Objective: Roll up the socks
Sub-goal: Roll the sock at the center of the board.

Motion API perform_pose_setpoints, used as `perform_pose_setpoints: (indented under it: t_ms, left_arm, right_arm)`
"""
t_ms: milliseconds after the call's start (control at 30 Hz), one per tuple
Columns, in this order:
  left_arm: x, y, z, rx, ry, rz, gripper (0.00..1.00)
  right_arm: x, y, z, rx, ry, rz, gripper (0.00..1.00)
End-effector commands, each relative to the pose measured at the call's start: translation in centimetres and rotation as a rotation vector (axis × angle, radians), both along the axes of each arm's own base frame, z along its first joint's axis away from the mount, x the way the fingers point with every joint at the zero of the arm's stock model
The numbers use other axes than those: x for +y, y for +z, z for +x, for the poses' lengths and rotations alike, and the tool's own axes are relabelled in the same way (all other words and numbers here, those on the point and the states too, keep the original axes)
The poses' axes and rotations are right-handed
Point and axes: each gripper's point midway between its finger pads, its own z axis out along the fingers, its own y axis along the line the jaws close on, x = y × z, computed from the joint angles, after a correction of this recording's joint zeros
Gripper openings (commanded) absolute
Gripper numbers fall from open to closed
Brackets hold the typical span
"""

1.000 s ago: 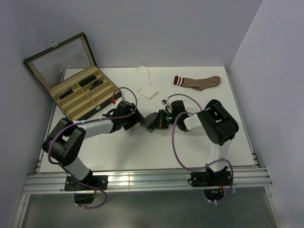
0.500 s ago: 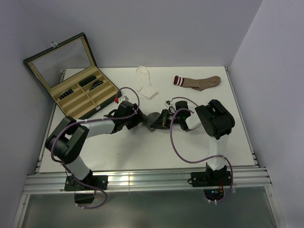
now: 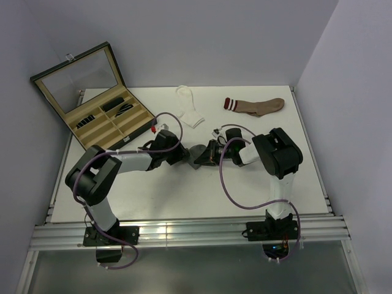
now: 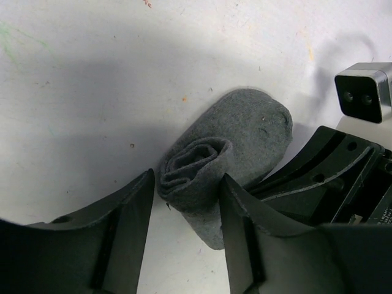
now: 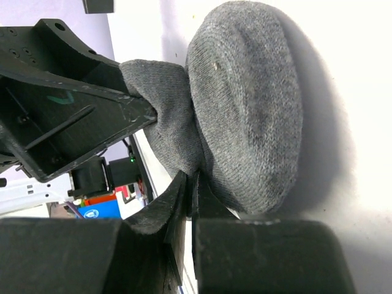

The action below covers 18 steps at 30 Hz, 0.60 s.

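Observation:
A dark grey sock (image 3: 196, 154) lies mid-table, half rolled. The left wrist view shows its rolled end (image 4: 196, 168) facing my left gripper (image 4: 187, 179). That gripper is open and straddles the roll: the right finger (image 4: 245, 220) touches the fabric, while a thin gap separates the left finger (image 4: 131, 214) from it. From the other side my right gripper (image 5: 191, 182) is shut on a fold of the same sock (image 5: 251, 98). Seen from above, the left gripper (image 3: 183, 155) and right gripper (image 3: 207, 153) face each other across it. A white sock (image 3: 190, 113) lies flat behind them.
A brown sock with red-striped cuff (image 3: 255, 106) lies at the back right. An open case with a glass lid (image 3: 101, 107) stands at the back left, holding small dark items. The right arm's cable (image 3: 223, 184) loops over the table.
My left gripper has slid right onto the sock's rolled end, and its jaws have narrowed round it. The right gripper shifted slightly right and back, still pinching the sock.

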Motion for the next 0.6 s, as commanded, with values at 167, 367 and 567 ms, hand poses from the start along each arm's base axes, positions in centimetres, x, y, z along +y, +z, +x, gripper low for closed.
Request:
perform_pose_setpoints:
  t_ms: [167, 367, 567]
  left_arm:
    - [-0.4, -1.7, -0.6, 0.049, -0.034, 0.06, 0.38]
    - [-0.8, -2.2, -0.6, 0.069, -0.044, 0.09, 0.25]
    - [-0.1, -2.3, -0.6, 0.083, -0.044, 0.161, 0.11]
  right_arm:
    - [-2.3, -3.7, 0.6, 0.006, -0.057, -0.216, 0.13]
    - [-2.5, -3.1, 0.5, -0.059, -0.047, -0.296, 0.24]
    - [-3.0, -1.2, 0.8, -0.206, -0.066, -0.423, 0.38]
